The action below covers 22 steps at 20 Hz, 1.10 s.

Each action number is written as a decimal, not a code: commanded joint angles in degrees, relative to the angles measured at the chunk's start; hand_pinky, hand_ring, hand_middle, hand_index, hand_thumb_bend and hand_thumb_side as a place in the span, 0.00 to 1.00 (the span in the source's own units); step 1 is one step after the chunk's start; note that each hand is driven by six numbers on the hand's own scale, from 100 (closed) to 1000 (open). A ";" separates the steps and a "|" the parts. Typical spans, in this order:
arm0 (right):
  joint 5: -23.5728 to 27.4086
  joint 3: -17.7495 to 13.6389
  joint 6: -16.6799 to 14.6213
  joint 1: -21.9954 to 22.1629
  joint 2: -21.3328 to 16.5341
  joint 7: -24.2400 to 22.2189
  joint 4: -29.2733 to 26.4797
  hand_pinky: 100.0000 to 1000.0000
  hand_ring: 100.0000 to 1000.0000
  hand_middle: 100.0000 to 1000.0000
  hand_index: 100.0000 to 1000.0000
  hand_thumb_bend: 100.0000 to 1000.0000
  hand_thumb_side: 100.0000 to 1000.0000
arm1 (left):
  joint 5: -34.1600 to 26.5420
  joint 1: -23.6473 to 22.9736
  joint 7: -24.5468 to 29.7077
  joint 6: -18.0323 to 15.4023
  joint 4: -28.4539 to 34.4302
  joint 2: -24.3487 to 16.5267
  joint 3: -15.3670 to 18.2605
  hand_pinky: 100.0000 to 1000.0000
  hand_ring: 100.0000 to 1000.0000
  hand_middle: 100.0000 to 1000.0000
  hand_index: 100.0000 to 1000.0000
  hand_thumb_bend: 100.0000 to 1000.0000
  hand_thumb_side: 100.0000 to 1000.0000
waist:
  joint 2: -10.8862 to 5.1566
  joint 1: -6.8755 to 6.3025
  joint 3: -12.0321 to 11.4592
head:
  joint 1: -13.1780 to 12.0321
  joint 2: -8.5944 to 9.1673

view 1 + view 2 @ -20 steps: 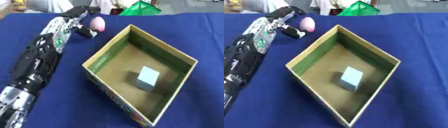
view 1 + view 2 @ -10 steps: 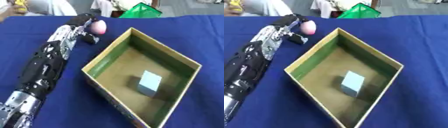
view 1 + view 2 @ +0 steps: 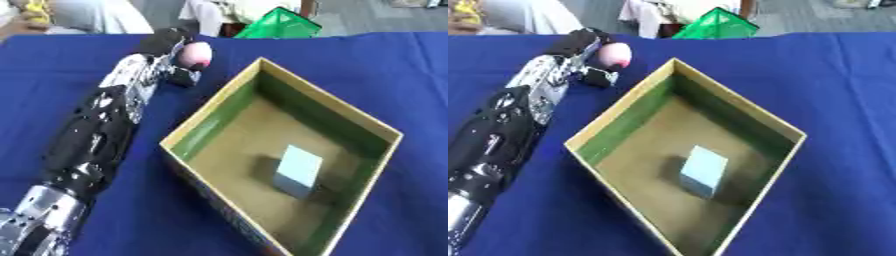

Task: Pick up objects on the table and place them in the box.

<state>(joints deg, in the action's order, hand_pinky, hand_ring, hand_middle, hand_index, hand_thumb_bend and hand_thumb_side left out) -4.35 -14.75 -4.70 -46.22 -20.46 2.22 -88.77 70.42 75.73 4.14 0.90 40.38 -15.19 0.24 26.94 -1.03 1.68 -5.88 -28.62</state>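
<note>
The pink ball (image 3: pixel 196 53) sits at the far left part of the blue table (image 3: pixel 411 75), just left of the far corner of the box, and your left hand (image 3: pixel 171 49) has its fingers curled round it. Whether the ball is off the cloth or touching it, you cannot tell from here.

Your left arm (image 3: pixel 101 130) runs in from the lower left corner, black with silver parts, and stretches diagonally up the table to the ball, lying alongside the left wall of the box without clearly touching it.

To the right of the arm stands the box (image 3: pixel 614 118), open-topped, turned so that one corner points away from you. Its walls are green inside with a tan rim, and its floor is tan. On that floor, toward the right and near side, stands a pale blue block (image 3: pixel 705 170), apart from the walls.

At the far edge, past the box, a green object (image 3: pixel 717 24) shows above the table.

Your right hand shows in neither view.
</note>
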 commanded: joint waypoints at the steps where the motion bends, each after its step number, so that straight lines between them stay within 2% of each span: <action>1: 0.54 -0.02 -0.13 -1.13 -1.92 -0.15 -0.13 0.74 0.90 0.51 0.80 0.61 1.00 | 3.18 1.30 -4.90 1.33 0.62 -1.35 0.38 0.34 0.46 0.50 0.68 0.10 0.00 | -1.18 0.20 0.16 | -0.41 0.92; 7: 0.89 -0.06 -0.16 -0.88 -1.95 -0.26 0.04 0.74 0.90 0.51 0.80 0.61 1.00 | 3.59 1.35 -7.23 0.97 -0.14 -0.96 0.26 0.28 0.42 0.46 0.65 0.16 0.00 | -1.05 0.11 0.02 | -0.22 0.25; 11: 0.99 -0.15 -0.13 -0.72 -2.02 -0.20 0.11 0.74 0.90 0.51 0.80 0.61 1.00 | 3.14 1.20 -8.22 1.08 -0.23 -1.01 0.13 0.23 0.37 0.42 0.62 0.14 0.00 | -1.17 0.08 0.04 | 0.01 -0.06; 15: 1.08 -0.18 -0.06 -0.35 -1.93 -0.11 0.10 0.74 0.89 0.51 0.80 0.61 1.00 | 2.85 1.25 -9.00 1.00 -0.09 -1.13 -0.34 0.25 0.38 0.45 0.65 0.14 0.00 | -1.53 0.05 -0.28 | 0.32 -0.57; 22: 0.96 -0.30 0.13 0.75 -1.55 0.06 -0.40 0.74 0.89 0.51 0.80 0.61 1.00 | 1.81 1.20 -8.03 -1.32 1.43 -1.61 -1.96 0.25 0.39 0.45 0.66 0.14 0.00 | -3.03 -0.04 -1.27 | 1.28 -2.03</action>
<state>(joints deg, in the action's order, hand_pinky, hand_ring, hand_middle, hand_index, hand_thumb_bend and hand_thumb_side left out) -3.57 -14.81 -4.69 -44.79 -20.54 2.24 -88.22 72.69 75.71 -3.97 0.13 40.38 -15.20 -1.41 25.76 -1.13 0.36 -4.86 -30.29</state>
